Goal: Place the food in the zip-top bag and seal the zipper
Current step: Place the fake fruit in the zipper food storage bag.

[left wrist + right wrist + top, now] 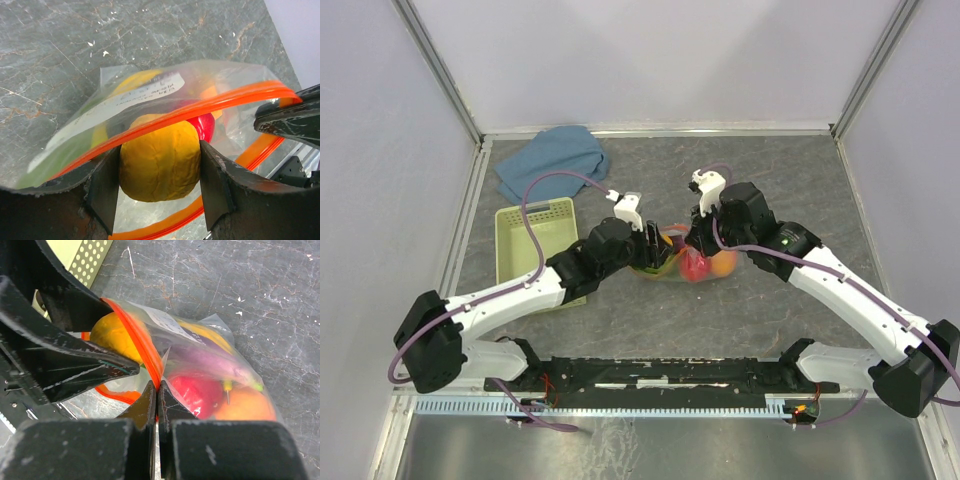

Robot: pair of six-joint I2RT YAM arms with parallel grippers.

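Observation:
The clear zip-top bag (685, 262) lies mid-table between both arms, its mouth held open. My left gripper (159, 185) is shut on a round yellow-orange toy fruit (159, 160), which sits in the bag's mouth between the two halves of the red-orange zipper (210, 107). My right gripper (157, 387) is shut on the upper zipper strip (142, 345), pinching the bag's edge. Inside the bag are a red piece (197, 392), an orange one (245, 407), a dark purple one (210, 360) and a yellow piece behind them. The slider is not visible.
A pale green perforated basket (535, 240) stands just left of the left arm, and a blue cloth (552, 158) lies at the back left. Grey walls and metal rails enclose the marbled table (770, 170).

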